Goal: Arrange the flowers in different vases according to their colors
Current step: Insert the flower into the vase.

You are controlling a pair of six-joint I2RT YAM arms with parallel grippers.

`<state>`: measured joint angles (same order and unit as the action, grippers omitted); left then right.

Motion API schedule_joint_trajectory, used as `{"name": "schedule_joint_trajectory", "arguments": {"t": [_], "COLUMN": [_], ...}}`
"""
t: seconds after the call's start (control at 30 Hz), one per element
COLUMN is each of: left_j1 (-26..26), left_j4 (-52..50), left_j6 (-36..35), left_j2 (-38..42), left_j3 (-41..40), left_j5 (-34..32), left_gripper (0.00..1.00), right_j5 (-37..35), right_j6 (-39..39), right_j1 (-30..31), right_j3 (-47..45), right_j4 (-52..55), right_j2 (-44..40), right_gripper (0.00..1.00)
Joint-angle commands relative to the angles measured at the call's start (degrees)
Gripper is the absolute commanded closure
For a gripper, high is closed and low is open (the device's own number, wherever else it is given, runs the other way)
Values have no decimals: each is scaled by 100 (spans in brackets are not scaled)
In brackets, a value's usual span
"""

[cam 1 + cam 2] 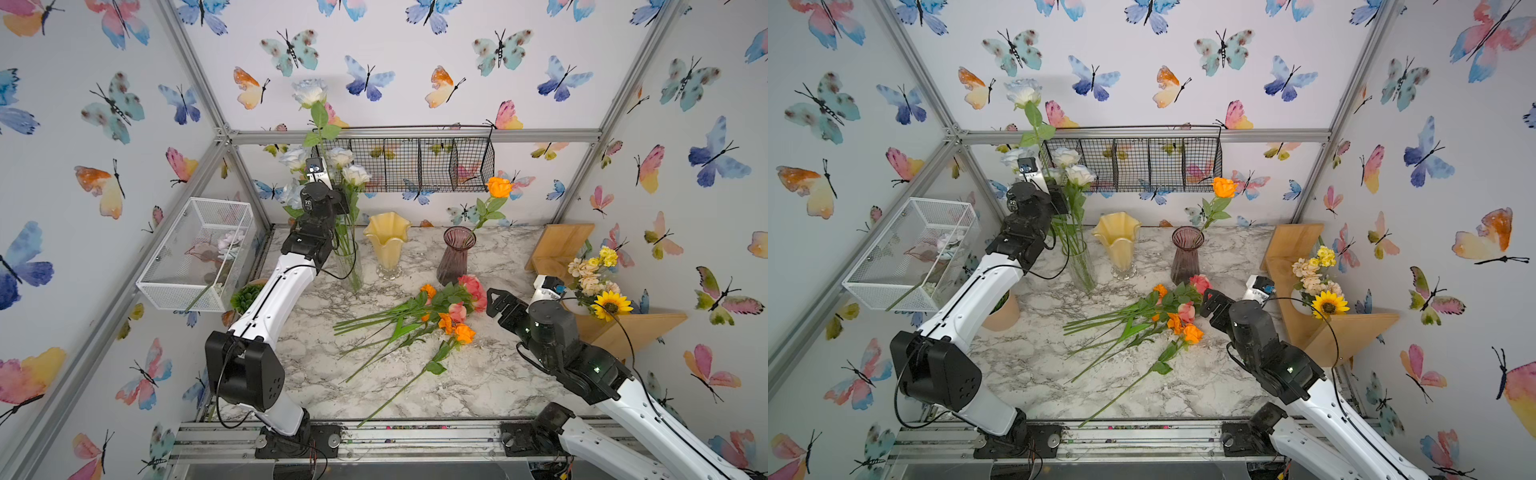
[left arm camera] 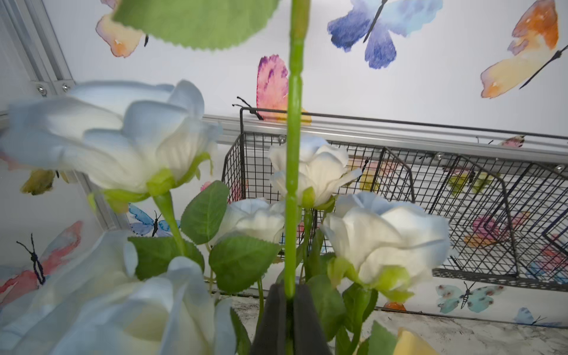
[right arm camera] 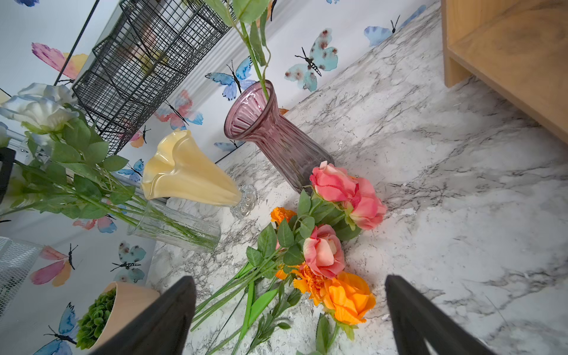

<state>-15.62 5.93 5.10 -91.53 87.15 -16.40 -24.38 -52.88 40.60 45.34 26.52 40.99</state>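
Marble-patterned worktop (image 1: pixel 478 374), butterfly wallpaper (image 1: pixel 365 79) on the walls. Left gripper (image 2: pixel 289 299) pinches a white rose stem (image 2: pixel 293 153) near the back-left corner; right gripper (image 3: pixel 289 279) gapes wide near loose flowers (image 3: pixel 322 252).

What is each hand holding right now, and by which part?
The left hand grips a white rose by its green stem, below the leaves. The right hand is open and holds nothing.

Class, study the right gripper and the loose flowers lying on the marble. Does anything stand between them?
Nothing visible does. The right gripper, jaws open, faces the loose flowers directly; the purple vase stands beyond them, not between.
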Motion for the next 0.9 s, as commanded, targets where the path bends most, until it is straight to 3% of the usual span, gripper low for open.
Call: {"name": "schedule_joint_trajectory", "arguments": {"t": [0.0,0.13,0.23,0.57,0.87], "left_j1": [71,103,103,103,94], "left_j4": [192,101,36,80,-534], "left_j6": [141,386,593,1298,1576], "left_j2": [338,463,546,1222,2877], "left_j3": [-157,-122,-29,-77,-875], "left_j5": [-16,166,317,1146,1201], "left_gripper": [73,37,24,0,1], "right_j5": [-145,-155,-130,440,1014], "right_j6": [51,50,50,24,-351], "right_j1": [1,1,1,1,1], "right_j3": [43,71,122,422,148], "right_j4": [59,88,90,375,531], "right_j2": [-50,-83,-67,129,110], "right_gripper": [2,2,2,2,5]}}
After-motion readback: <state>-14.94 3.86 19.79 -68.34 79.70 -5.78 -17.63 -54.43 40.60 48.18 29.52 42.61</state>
